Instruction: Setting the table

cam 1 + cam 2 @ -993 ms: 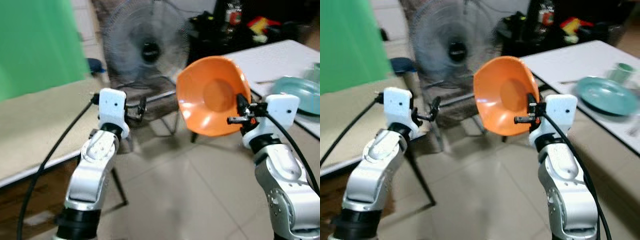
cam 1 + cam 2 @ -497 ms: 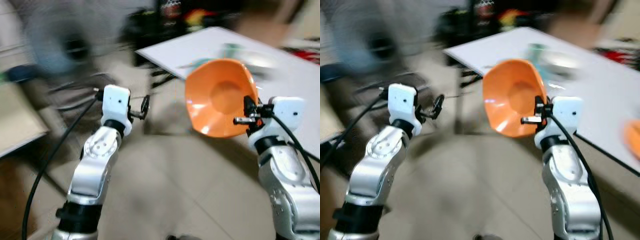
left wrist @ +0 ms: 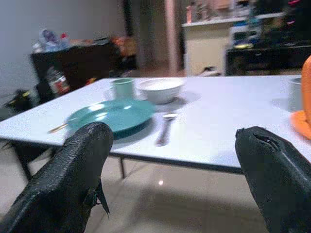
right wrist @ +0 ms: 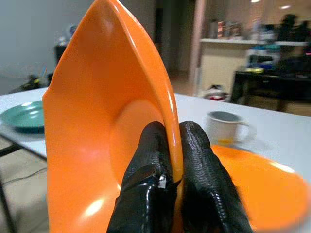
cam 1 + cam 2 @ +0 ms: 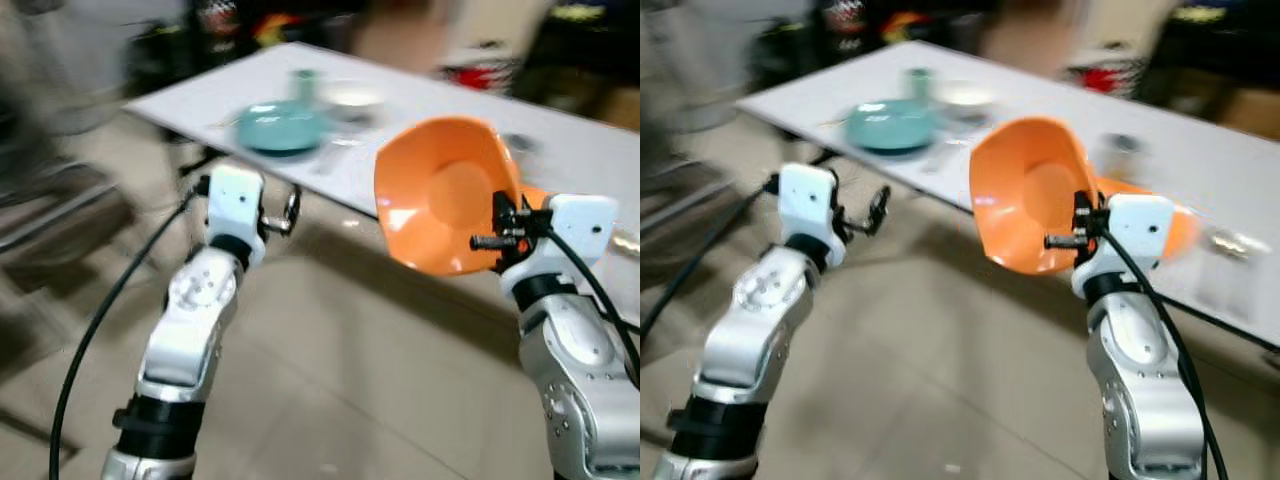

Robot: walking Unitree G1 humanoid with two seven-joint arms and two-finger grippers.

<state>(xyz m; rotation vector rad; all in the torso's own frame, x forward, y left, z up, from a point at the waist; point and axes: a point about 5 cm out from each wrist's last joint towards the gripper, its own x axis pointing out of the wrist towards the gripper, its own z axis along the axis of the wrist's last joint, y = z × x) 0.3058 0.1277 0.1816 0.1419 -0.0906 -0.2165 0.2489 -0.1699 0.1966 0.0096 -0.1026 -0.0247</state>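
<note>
The view has swung from the fan to the tabletop [image 5: 420, 110], so delivery looks close. The right gripper [image 4: 167, 160] pinches the orange bowl's [image 5: 440, 195] rim, held upright before the tabletop; the left gripper [image 3: 170, 170] gapes empty.

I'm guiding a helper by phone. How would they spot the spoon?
Find the long white table. At its near end sits a teal plate, with a white bowl behind it. The spoon lies flat to the right of the orange plate, one of the slim, silvery pieces among round dishes.
</note>
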